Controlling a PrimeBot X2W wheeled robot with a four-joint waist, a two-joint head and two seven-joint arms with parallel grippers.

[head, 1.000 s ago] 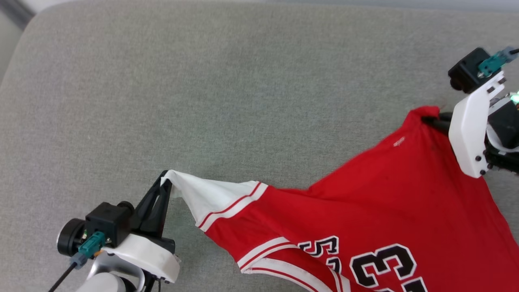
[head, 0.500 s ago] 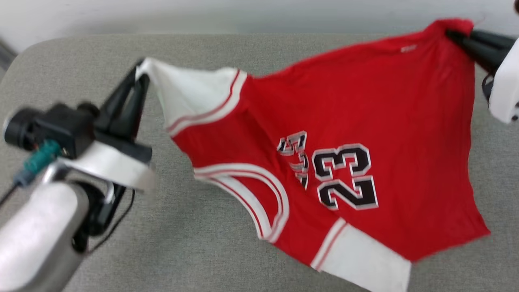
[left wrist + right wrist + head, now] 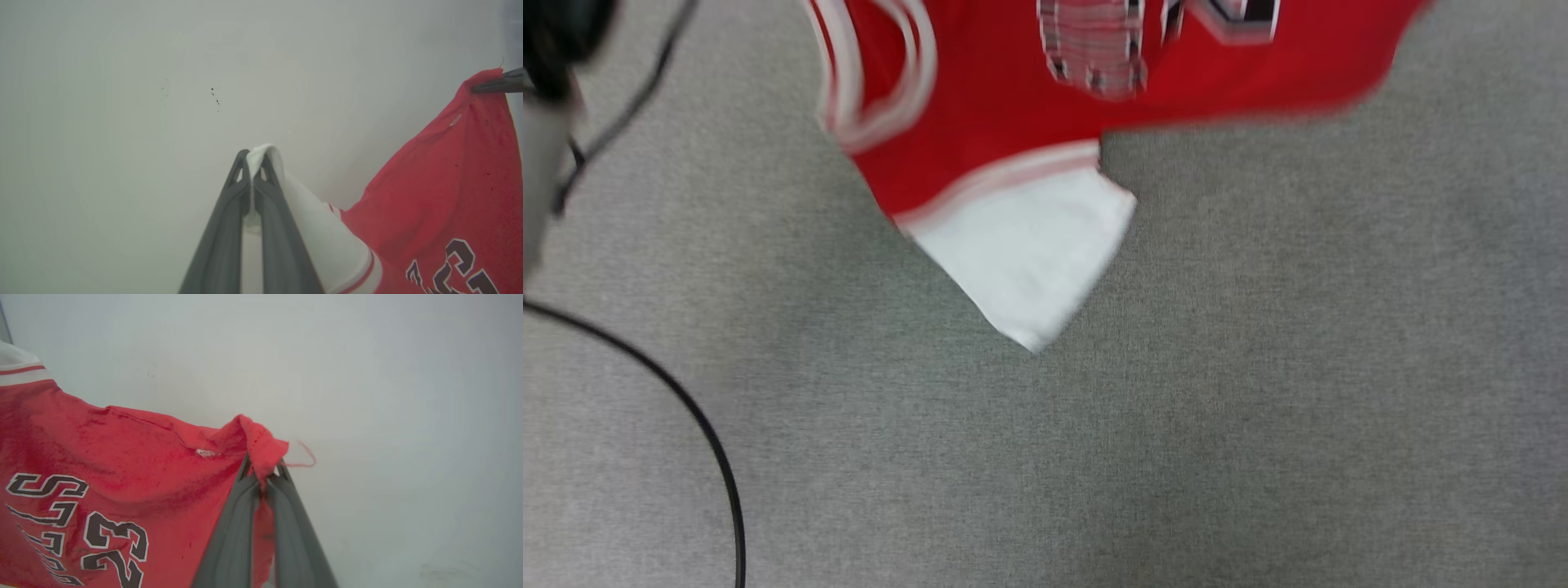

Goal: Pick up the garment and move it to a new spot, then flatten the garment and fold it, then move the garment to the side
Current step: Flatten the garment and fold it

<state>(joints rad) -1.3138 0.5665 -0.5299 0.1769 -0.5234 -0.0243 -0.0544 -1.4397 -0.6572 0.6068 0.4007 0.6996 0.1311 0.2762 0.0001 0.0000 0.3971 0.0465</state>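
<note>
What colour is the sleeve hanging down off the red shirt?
The sleeve is white; the head view shows it best.

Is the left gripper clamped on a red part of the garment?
No, the left gripper is shut on the white sleeve of the garment.

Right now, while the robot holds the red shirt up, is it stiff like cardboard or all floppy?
Probably floppy: the shirt sags between the left gripper and right gripper, and its white sleeve dangles. Likely light, since two thin pinches at its edges hold it up.
</note>
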